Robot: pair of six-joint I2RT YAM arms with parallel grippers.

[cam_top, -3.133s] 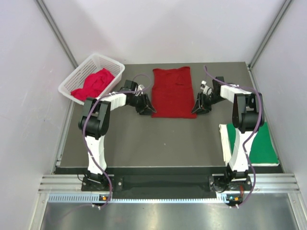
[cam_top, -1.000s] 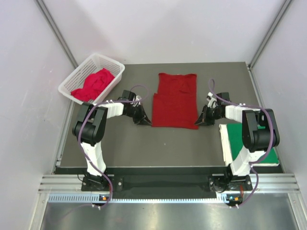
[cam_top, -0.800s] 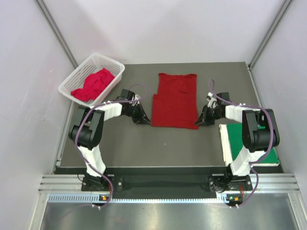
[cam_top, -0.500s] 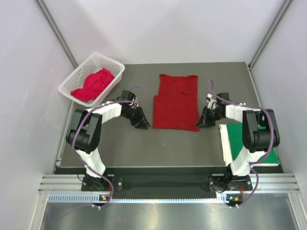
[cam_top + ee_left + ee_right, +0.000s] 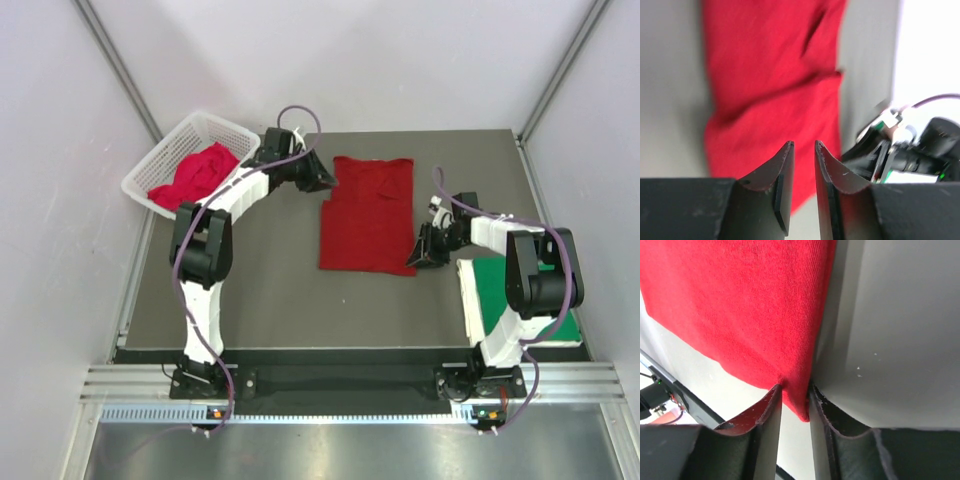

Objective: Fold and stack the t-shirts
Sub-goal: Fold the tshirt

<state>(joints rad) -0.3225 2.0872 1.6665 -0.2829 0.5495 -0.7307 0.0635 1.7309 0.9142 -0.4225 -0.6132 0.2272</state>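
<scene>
So the red shirt (image 5: 365, 215) lies flat in the middle of the table (image 5: 250, 290), long axis running near to far. The left gripper (image 5: 325, 180) is at its far-left corner, jaws a slit apart and empty. The right gripper (image 5: 413, 260) is at the near-right corner with cloth between barely parted jaws, and I can't tell if it's actually pinched. Diagonal corners, but the right arm's nearer.
</scene>
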